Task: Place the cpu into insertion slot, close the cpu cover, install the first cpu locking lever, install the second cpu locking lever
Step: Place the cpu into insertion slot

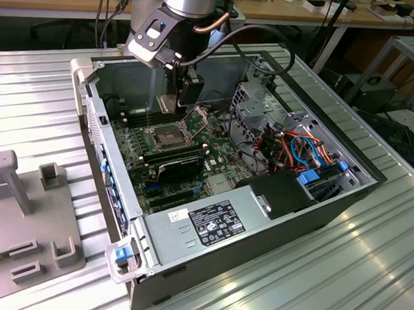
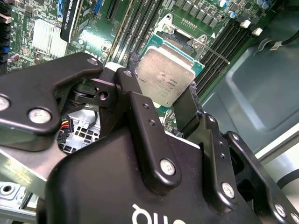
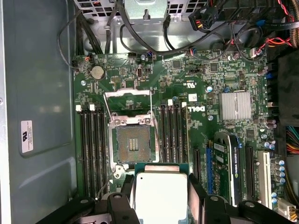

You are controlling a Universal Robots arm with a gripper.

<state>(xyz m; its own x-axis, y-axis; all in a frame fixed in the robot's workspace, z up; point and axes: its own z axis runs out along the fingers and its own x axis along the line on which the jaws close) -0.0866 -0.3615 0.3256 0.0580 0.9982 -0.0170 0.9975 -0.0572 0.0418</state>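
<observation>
Pincer [image 2: 161, 93] pinching the cpu [image 2: 167, 77] hangs near the open insertion slot [image 3: 134, 144], its cpu cover [image 3: 128, 93] lifted.

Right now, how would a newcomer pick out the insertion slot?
Inside the open computer case, find the green motherboard. The insertion slot is the silver-rimmed square with a dark centre between two banks of long black memory slots, uncovered and empty.
</observation>
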